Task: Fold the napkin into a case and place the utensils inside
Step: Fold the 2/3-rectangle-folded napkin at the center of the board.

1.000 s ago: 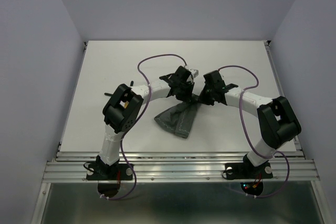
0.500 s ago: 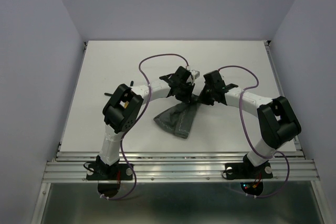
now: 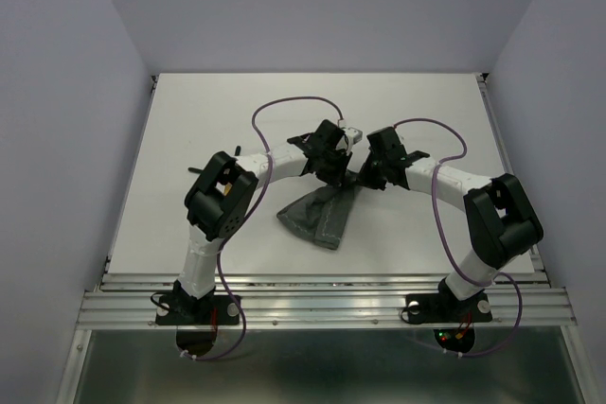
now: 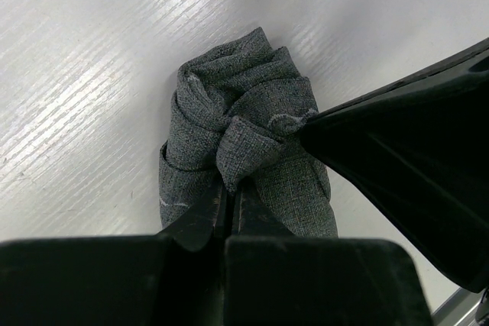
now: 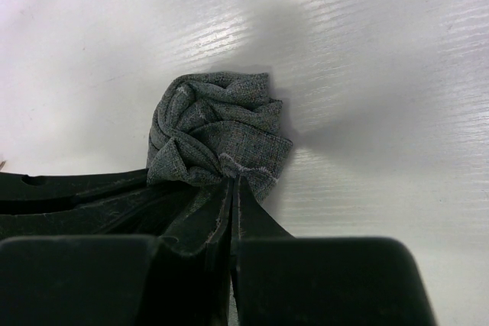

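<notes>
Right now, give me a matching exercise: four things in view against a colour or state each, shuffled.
Things:
1. napkin
2. table
3. cable
4. left end effector

Colour or state:
a. white
b. shut on cloth
c. purple
d. grey-green, bunched

Pairs: 1-d, 2-a, 3-c, 4-b

White table (image 3: 189, 120); pale lilac walls (image 3: 57, 92); aluminium rail (image 3: 322, 307)

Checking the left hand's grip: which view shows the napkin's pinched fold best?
Left wrist: the left hand, shut, pinches a bunched napkin fold close up. Top view shows the cloth small, trailing from both hands. Right wrist shows the right hand pinching it.
</notes>
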Robot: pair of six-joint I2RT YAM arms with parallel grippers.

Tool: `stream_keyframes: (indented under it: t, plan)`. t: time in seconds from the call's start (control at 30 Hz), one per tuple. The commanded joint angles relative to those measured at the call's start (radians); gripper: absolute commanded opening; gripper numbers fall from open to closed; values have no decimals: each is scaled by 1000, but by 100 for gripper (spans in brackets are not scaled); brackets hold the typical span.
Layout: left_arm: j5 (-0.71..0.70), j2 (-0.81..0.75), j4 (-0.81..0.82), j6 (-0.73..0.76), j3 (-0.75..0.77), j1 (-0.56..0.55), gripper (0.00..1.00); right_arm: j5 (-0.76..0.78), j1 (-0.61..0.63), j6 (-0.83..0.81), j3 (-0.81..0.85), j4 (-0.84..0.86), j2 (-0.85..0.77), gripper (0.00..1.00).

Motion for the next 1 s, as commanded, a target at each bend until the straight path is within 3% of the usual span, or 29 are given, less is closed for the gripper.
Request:
stream_keyframes:
  t: [0.0, 0.83, 0.97]
  plan:
    - [-5, -56, -49, 37, -19, -6, 0, 11, 6, 12, 17, 55, -24, 1]
    - [-113, -108, -2, 36, -54, -23, 0, -15, 6, 37, 3, 92, -53, 1]
    - [-125, -114, 4, 16, -54, -25, 21, -38, 6, 41, 3, 108, -39, 1]
